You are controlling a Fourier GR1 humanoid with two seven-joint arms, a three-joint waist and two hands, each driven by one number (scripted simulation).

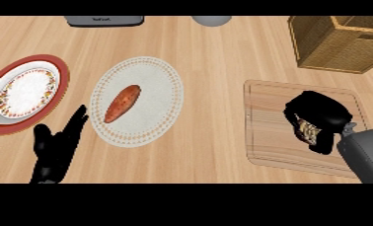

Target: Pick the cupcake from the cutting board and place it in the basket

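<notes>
A wooden cutting board (273, 121) lies at the right of the counter. My right hand (319, 110) hangs over its right half, fingers curled round the cupcake (309, 132), of which only a striped sliver shows under the fingers. The wicker basket (328, 42) stands at the back right, beyond the board. My left hand (56, 146) rests open at the lower left, fingers pointing up, holding nothing.
A white patterned placemat (157, 79) with a sweet potato (122, 103) lies left of centre. A red-rimmed plate (29, 92) sits at the far left. A grey appliance (104, 20) and a grey round object (212, 20) stand along the back edge.
</notes>
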